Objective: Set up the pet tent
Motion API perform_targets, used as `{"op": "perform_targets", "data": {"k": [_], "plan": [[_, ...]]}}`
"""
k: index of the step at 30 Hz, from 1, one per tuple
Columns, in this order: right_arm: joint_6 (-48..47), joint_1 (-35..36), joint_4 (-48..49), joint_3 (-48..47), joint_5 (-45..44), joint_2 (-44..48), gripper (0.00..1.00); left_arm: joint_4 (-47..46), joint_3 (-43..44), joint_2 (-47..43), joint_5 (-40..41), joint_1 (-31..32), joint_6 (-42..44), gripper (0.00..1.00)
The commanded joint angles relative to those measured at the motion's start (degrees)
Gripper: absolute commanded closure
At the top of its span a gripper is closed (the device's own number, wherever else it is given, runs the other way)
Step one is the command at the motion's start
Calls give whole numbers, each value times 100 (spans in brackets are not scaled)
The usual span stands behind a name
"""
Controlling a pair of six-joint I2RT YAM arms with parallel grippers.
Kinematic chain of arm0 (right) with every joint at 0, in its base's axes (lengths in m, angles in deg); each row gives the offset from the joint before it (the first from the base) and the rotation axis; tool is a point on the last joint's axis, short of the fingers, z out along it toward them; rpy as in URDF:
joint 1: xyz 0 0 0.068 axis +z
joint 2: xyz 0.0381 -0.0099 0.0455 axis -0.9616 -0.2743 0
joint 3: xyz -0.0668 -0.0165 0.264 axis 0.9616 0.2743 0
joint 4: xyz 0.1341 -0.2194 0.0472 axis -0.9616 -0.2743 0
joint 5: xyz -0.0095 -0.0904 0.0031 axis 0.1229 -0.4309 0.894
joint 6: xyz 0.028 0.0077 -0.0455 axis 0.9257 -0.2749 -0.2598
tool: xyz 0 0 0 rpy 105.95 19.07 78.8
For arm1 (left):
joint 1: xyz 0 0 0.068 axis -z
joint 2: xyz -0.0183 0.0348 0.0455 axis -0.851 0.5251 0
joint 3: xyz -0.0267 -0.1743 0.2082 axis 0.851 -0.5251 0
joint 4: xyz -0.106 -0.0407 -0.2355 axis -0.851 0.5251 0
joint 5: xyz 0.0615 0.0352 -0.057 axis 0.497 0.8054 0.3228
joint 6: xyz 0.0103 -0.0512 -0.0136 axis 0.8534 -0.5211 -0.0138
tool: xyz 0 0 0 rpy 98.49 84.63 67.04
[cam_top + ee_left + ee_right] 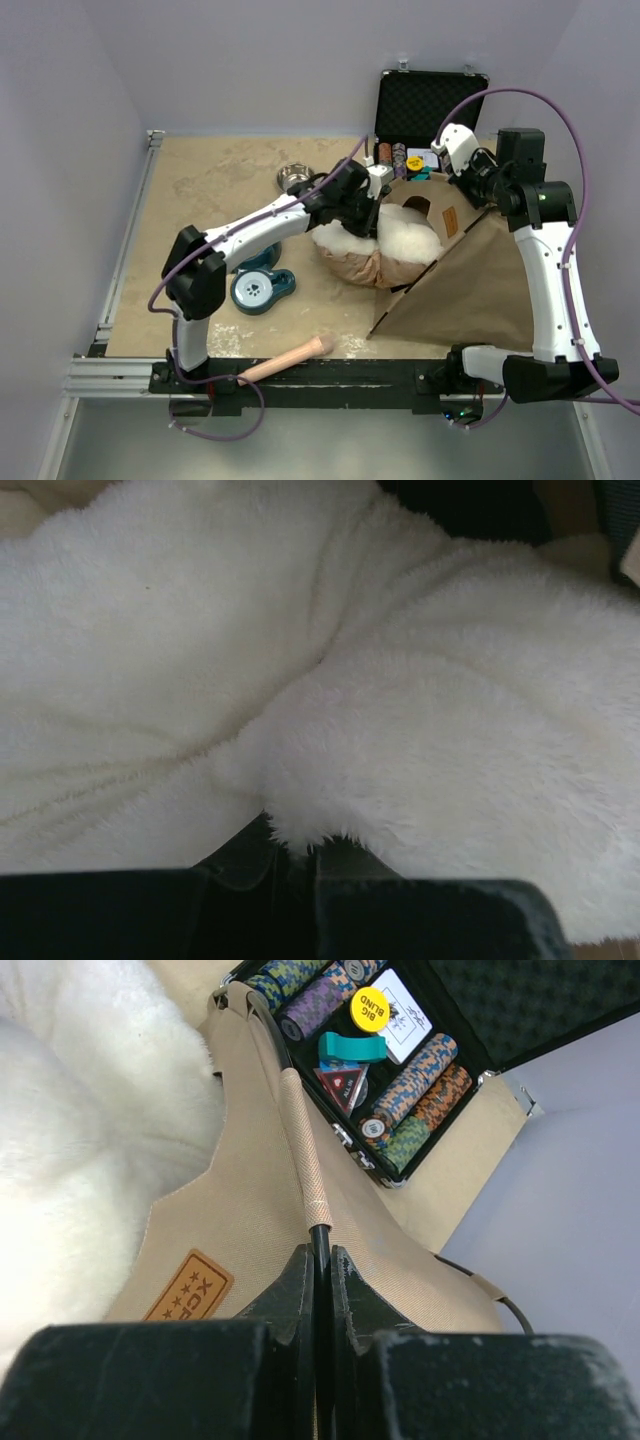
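Note:
The pet tent (470,285) is tan-brown fabric, half raised at the right of the table, its opening facing left. A fluffy white pillow (410,235) bulges out of it. My left gripper (378,200) is at the pillow's left top. In the left wrist view its fingers (312,852) are closed together with a tuft of the pillow (400,730) at their tips. My right gripper (442,165) is at the tent's peak. In the right wrist view it (320,1255) is shut on a thin dark pole (320,1240) that runs into a tan sleeve (303,1150) on the tent fabric (250,1230).
An open black case with poker chips (430,110) stands right behind the tent and shows in the right wrist view (400,1060). A metal bowl (293,177) sits at the back centre. Teal round toys (258,290) and a peach stick (285,360) lie front left.

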Motion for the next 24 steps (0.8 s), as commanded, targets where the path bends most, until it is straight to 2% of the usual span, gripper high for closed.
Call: {"op": "perform_targets", "data": {"k": [1, 5, 8, 9, 14, 16, 19, 21, 22, 24], "plan": [[298, 27, 13, -62, 459, -8, 100, -68, 326, 535, 1710, 129, -980, 100], [333, 27, -75, -132, 459, -52, 100, 55, 887, 974, 2334, 410, -1210, 100], [394, 27, -84, -159, 459, -61, 100, -338, 1144, 1116, 1452, 533, -1106, 100], [394, 27, -93, -159, 459, -61, 100, -662, 944, 968, 1449, 621, -1070, 100], [394, 27, -58, -45, 380, 36, 100, -4149, -1664, -971, -427, 858, -395, 100], [386, 27, -31, 25, 354, 88, 100, -5187, -2517, -1675, -1141, 859, -131, 90], [386, 27, 21, 166, 354, 168, 100, -5648, -3336, -2432, -1784, 859, 501, 70], [359, 27, 56, 236, 301, 220, 100, -5360, -3575, -2767, -1926, 833, 862, 33], [351, 27, 74, 271, 283, 238, 100, -5149, -3628, -2925, -1944, 789, 968, 22], [324, 27, 74, 342, 266, 317, 100, -4806, -3690, -3206, -1769, 622, 934, 13]]}}
